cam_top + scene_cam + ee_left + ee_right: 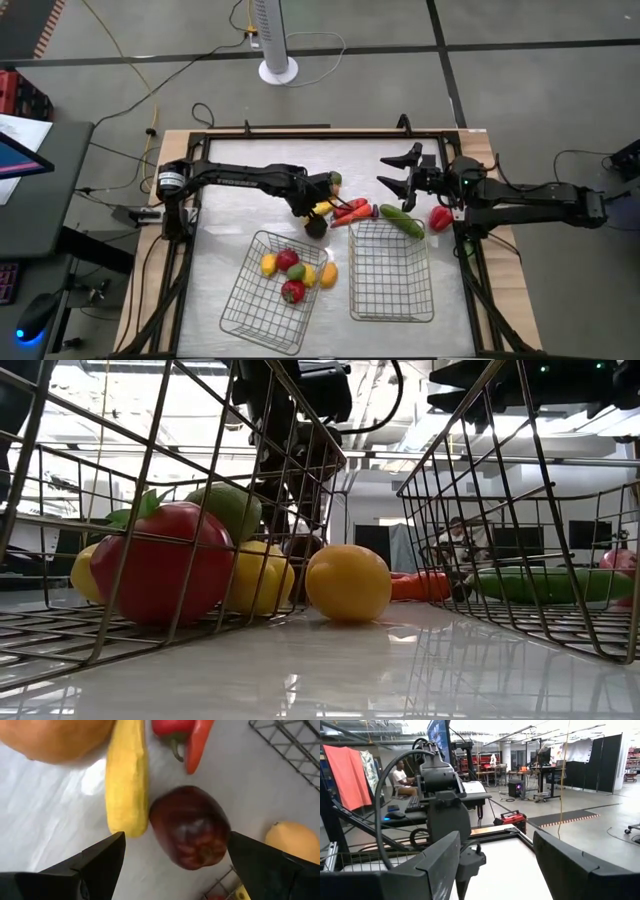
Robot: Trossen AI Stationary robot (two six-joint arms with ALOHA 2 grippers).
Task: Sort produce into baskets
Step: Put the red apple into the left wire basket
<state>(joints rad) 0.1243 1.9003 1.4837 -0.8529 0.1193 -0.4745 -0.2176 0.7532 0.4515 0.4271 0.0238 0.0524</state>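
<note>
My left gripper (314, 222) (175, 854) points down over the produce pile, open, one finger on each side of a maroon round piece (190, 827) (316, 227) that rests on the table. I see no touch. Beside that piece lie a long yellow piece (127, 780), an orange round piece (55, 737) and red chilies (197, 742) (350, 210). The left basket (250, 315) holds several red, yellow and green pieces (160, 565). My right gripper (398, 172) (495, 870) waits open, raised and level, near the table's far right.
The right basket (392, 300) has nothing in it. A green cucumber (402, 220) lies by its far right corner, with a red piece (440, 217) farther right. A yellow-orange piece (328, 273) (347, 582) sits on the table between the baskets. A green piece (335, 180) lies beside the left arm.
</note>
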